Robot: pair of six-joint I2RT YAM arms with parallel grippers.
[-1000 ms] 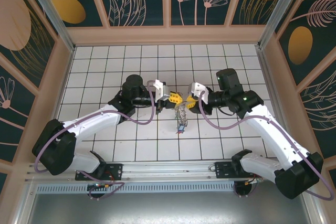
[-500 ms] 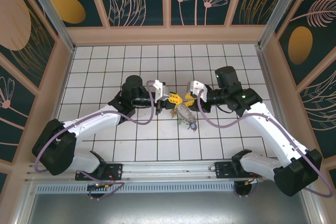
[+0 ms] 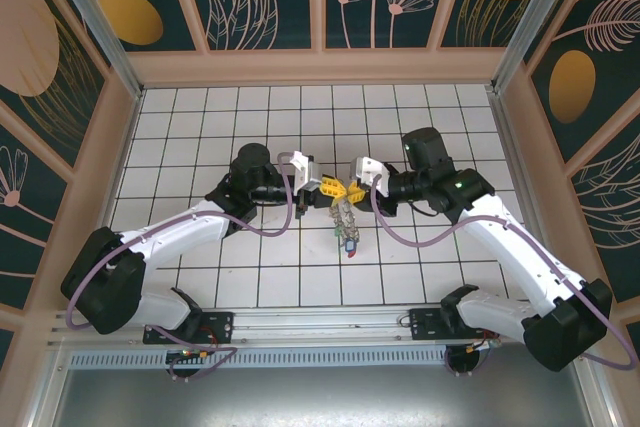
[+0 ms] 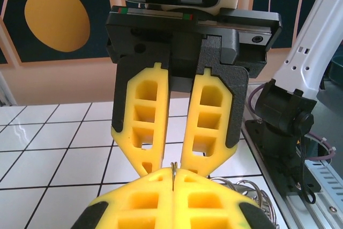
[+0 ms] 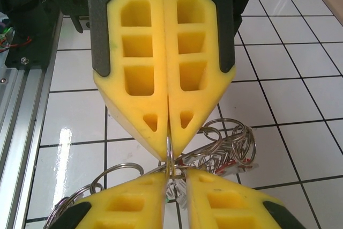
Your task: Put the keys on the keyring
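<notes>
- Shows the left gripper (image 5: 168,155) with its yellow pads pressed flush together, pinching a thin wire loop of the keyring (image 3: 346,215) right at the fingertips
- Shows the right gripper (image 4: 171,168) tip to tip against it, fingers drawn in about the same wire with a narrow slit between them; cannot tell whether truly clamped or merely close around it
- Places the keyring between the two sets of fingertips and just beneath them, raised off the tiled table (image 3: 200,117), coils bunched rather than spread into a round
- Places the keys (image 3: 350,241) directly under the meeting fingertips, dangling at the low end of the bundle, red and blue tags lowest
- Suggests, as a judgement, a late stage, given keys hanging with the ring rather than lying apart from it
- Leaves open how many are fully threaded; too small and tangled to count
- Reads the pinched wire, tentatively, as a coil held for one more key
- Leaves to do, on this reading: working any remaining key round the coil, then setting the bundle down
</notes>
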